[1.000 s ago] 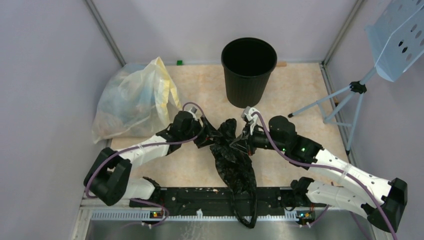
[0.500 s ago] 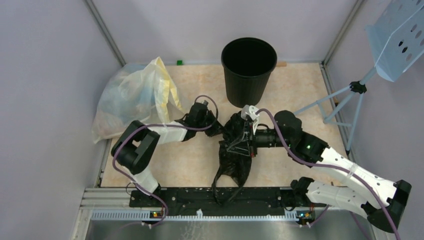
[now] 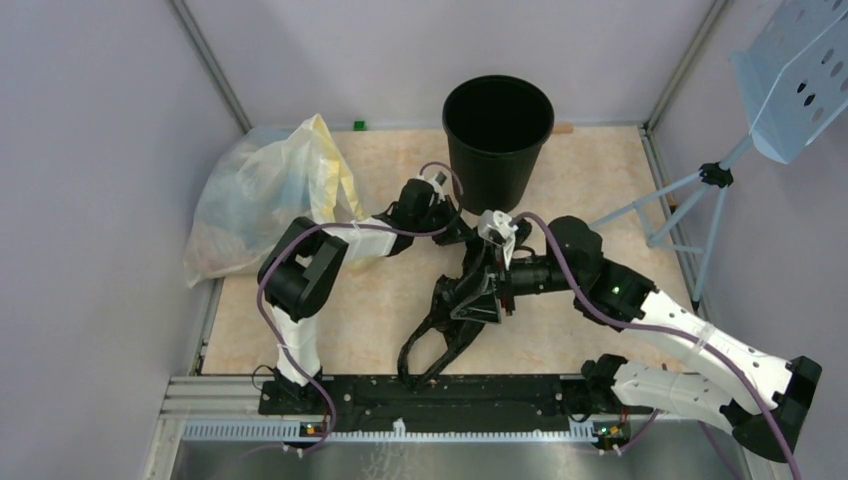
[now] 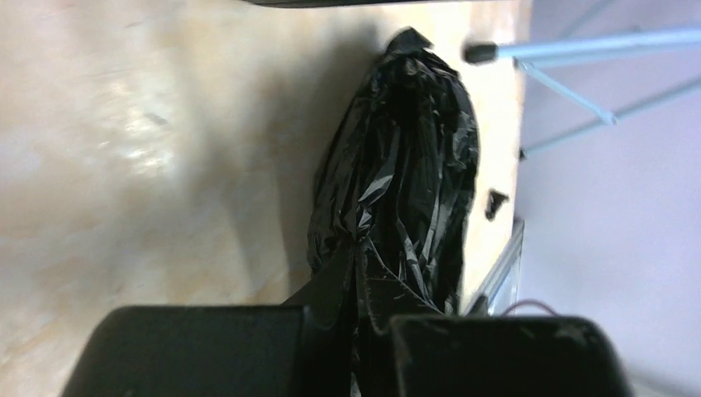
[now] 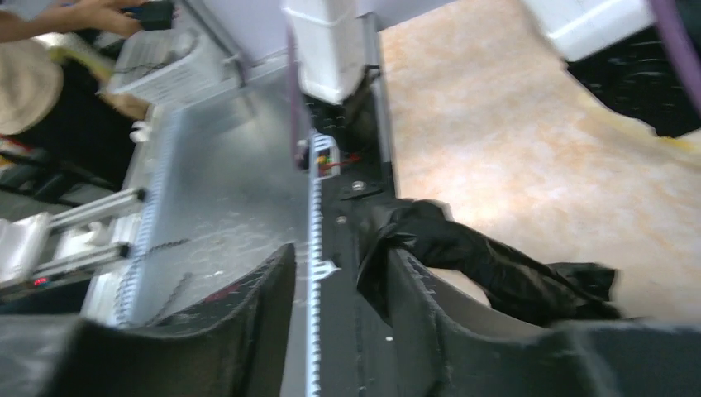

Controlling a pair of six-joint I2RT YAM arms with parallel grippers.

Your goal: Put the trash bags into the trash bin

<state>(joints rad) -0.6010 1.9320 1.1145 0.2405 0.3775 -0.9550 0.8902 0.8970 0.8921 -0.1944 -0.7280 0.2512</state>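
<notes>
The black trash bag (image 3: 437, 328) lies stretched out on the floor, from just in front of the trash bin (image 3: 497, 140) down toward the front rail. My left gripper (image 3: 456, 226) is beside the bin's base, shut on the bag's upper end. In the left wrist view the crinkled bag (image 4: 397, 165) runs away from the closed left gripper (image 4: 355, 322). My right gripper (image 3: 472, 298) hovers over the bag's middle with its jaws open. In the right wrist view nothing sits in the right gripper's (image 5: 339, 285) gap, and the bag (image 5: 496, 265) lies just outside one finger.
A big pale-yellow translucent bag (image 3: 260, 200) fills the back left corner. A tripod (image 3: 680, 200) with a blue perforated panel (image 3: 800, 70) stands at the right. The black base rail (image 3: 540, 392) and metal edge (image 5: 223, 190) run along the front.
My left gripper closed on the bag's end and pulled it up toward the bin. My right gripper opened and let go of the bag, whose tail slid back to the edge of the front rail.
</notes>
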